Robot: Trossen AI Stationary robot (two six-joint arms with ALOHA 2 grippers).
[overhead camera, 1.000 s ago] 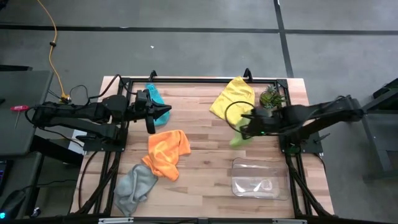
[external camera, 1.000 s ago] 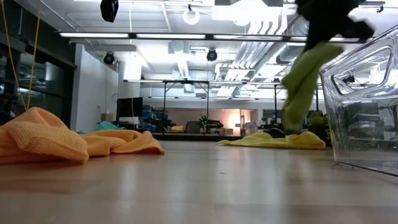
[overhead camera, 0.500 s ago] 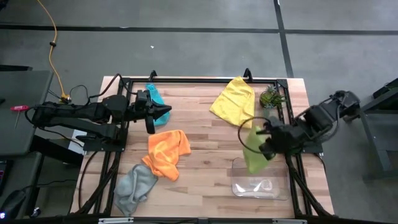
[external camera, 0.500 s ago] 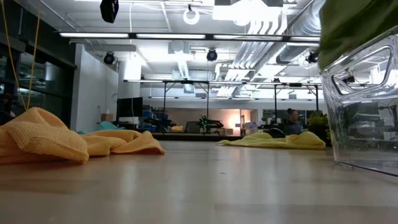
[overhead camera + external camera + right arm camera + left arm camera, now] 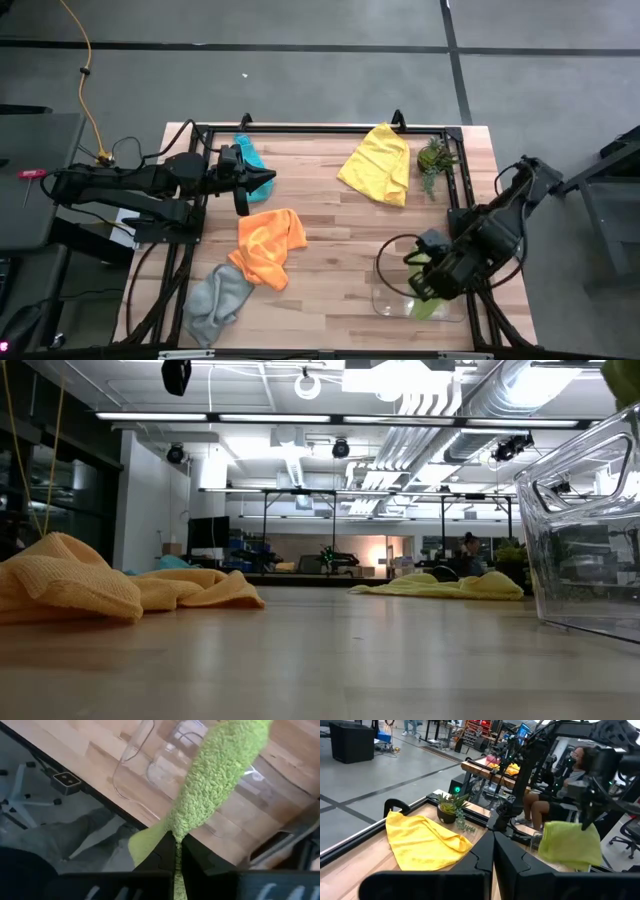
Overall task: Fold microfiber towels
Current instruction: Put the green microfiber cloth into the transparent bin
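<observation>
Risk: judged from here, lime green towel [image 5: 428, 305] could drop into clear plastic tray [image 5: 385, 300] or slide off the bench's near edge, since it hangs bunched from a single pinch right at that edge.
Right pincer [image 5: 432, 290]: closed on the lime green towel, held above the tray at the bench's near right corner; in its wrist view the cloth [image 5: 220, 780] dangles as a narrow rope past the tray [image 5: 135, 775] and over the bench [image 5: 75, 740] edge.
Cause: a one-point grip leaves the cloth twisted; laying it flat for folding would need a second hold or a drag across the wood, and the tray wall may snag it.
Left pincer [image 5: 268, 180]: closed and empty, parked at the far left side of the bench, just beside the teal towel [image 5: 250, 155].
Second risk: the left arm waits well apart, so any spreading help needs a long reach across the orange towel [image 5: 268, 245], which it might drag.
Other towels: yellow towel [image 5: 378, 165] lies crumpled at the far side near the potted plant [image 5: 434, 158]; grey towel [image 5: 218, 298] sits heaped at the near left corner, touching the orange one.
Progress: none of the five looks folded yet.
Plant hazard: a swing back toward the yellow towel could knock the plant over.
</observation>
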